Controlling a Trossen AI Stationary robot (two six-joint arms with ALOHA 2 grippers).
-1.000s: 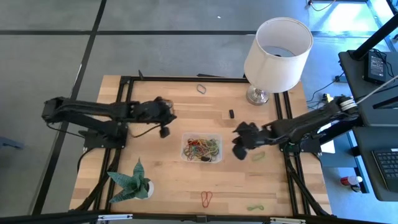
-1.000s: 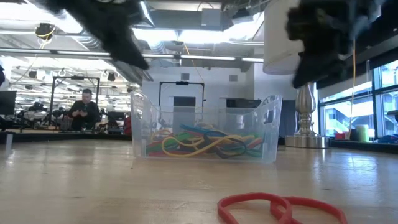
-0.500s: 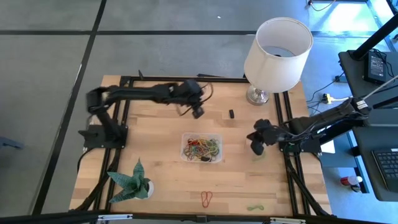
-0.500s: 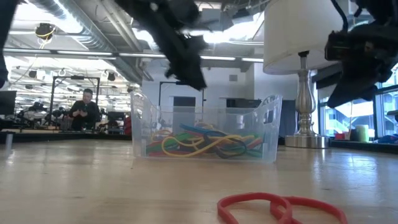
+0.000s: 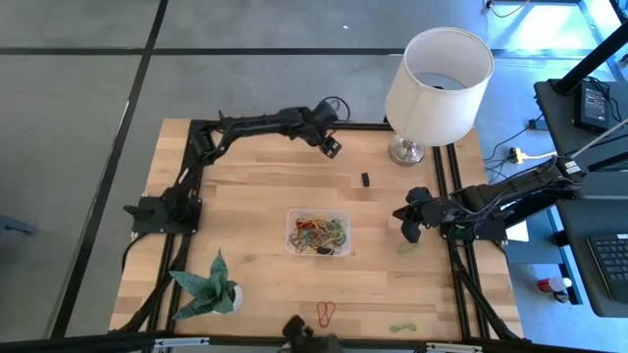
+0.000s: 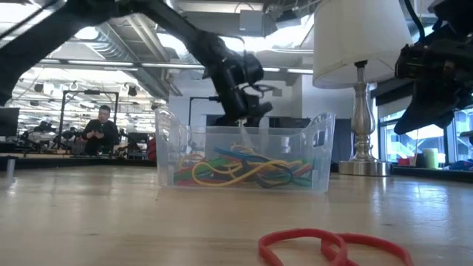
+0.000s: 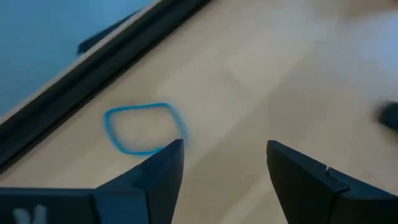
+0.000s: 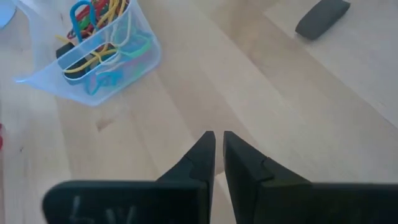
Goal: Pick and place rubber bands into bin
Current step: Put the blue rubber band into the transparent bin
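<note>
Left gripper (image 5: 331,146), fingers spread and empty, hangs beyond the small clear plastic bin (image 5: 319,233), at the table's far edge over a lone thin blue-looking rubber band (image 7: 145,128); its colour is uncertain. The bin already holds a tangle of red, green and yellow bands. Right of the bin, the right gripper (image 8: 219,144) is nearly closed, holding nothing. Left to collect: a red band (image 5: 326,313) and two green bands (image 5: 403,327) nearer than the bin.

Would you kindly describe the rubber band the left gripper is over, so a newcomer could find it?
Start at the white lamp at the table's far edge, then look left along that edge to the left gripper. Beneath its open fingers lies a single bluish loop, alone on bare wood, unlike the red band at the near edge.
</note>
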